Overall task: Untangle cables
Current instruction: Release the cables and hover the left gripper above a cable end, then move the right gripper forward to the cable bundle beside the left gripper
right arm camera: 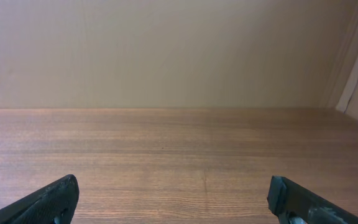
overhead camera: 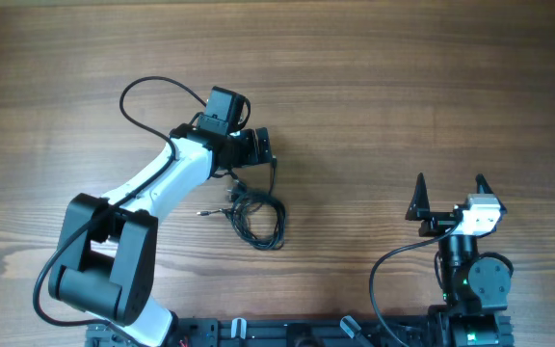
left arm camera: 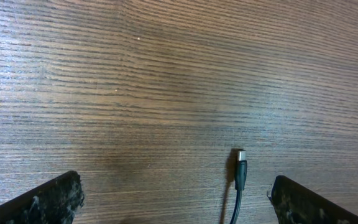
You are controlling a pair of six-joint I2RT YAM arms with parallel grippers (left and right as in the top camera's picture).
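While the thin black cables (overhead camera: 255, 217) lie in one looped heap on the brown wood-grain worktop (overhead camera: 403, 77), just beside the left end effector (overhead camera: 261, 146), it and the right end effector (overhead camera: 450, 198) gape empty, so untangling looks unstarted, with all separation left to do.

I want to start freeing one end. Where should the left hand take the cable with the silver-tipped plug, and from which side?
Probably the black plug body just behind its silver tip, from straight above: it lies flat on the table, looks stiffer than the cord, and sits between the fingers of the open left hand, though off-centre.
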